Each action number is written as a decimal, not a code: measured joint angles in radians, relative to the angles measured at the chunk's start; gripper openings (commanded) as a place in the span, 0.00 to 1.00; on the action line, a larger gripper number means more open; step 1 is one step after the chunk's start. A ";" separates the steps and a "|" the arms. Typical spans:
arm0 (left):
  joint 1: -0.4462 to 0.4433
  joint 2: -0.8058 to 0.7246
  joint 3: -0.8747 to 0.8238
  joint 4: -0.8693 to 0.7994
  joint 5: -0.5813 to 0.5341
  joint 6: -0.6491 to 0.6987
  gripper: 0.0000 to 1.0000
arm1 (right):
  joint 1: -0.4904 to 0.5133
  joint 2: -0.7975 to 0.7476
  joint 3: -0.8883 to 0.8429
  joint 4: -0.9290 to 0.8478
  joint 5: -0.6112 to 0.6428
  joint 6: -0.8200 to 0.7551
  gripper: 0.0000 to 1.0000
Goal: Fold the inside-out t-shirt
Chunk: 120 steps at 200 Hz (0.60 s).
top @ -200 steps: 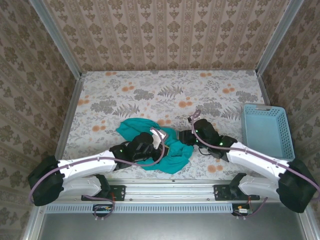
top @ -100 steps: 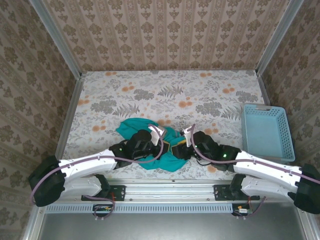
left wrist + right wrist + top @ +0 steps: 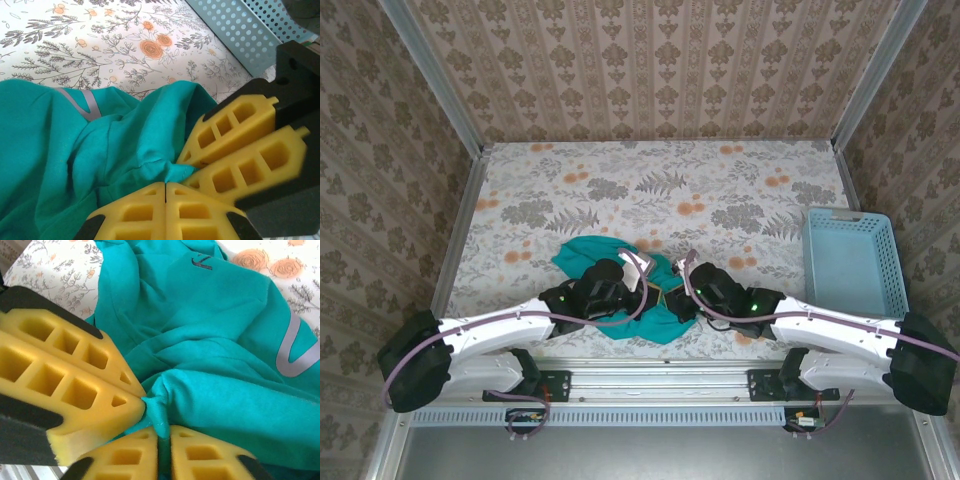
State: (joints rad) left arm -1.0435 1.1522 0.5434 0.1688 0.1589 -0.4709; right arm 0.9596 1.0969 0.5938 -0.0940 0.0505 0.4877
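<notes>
**Two arms, one pucker of cloth.** Patterned wallpapered walls box in a floral-print table. A light-blue slotted plastic basket sits at the table's right edge, well apart from the work. The teal-green soft-fabric t-shirt lies bunched at the near edge, centre-left. Both arms reach in over it from either side & hide most of its middle in the top view.

The wrist cams give what the overhead can't. The left wrist view shows the shirt's loose folds, a grey stripe on the fabric, table print beyond & the basket's perforated wall at top right. The right wrist view shows a small dark mark near the shirt's far edge.

The left jaws are closed tight, yellow foam pads pressed flat together, w/ a ridge of teal fabric caught at the tips. The right jaws are also shut narrow, w/ a thin fold of shirt nipped btwn them. The two sets meet tip to tip, at an angle, on the same small pucker of cloth. Whether they touch or sit just beside each other can't be told.
</notes>
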 measured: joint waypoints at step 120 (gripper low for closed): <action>-0.010 -0.098 0.008 -0.157 -0.117 0.043 0.67 | 0.003 -0.241 0.132 -0.372 0.179 -0.074 0.00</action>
State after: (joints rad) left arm -1.0538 1.0542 0.5510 0.0116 0.0418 -0.4282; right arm 0.9630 0.8555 0.7254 -0.4664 0.2295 0.4137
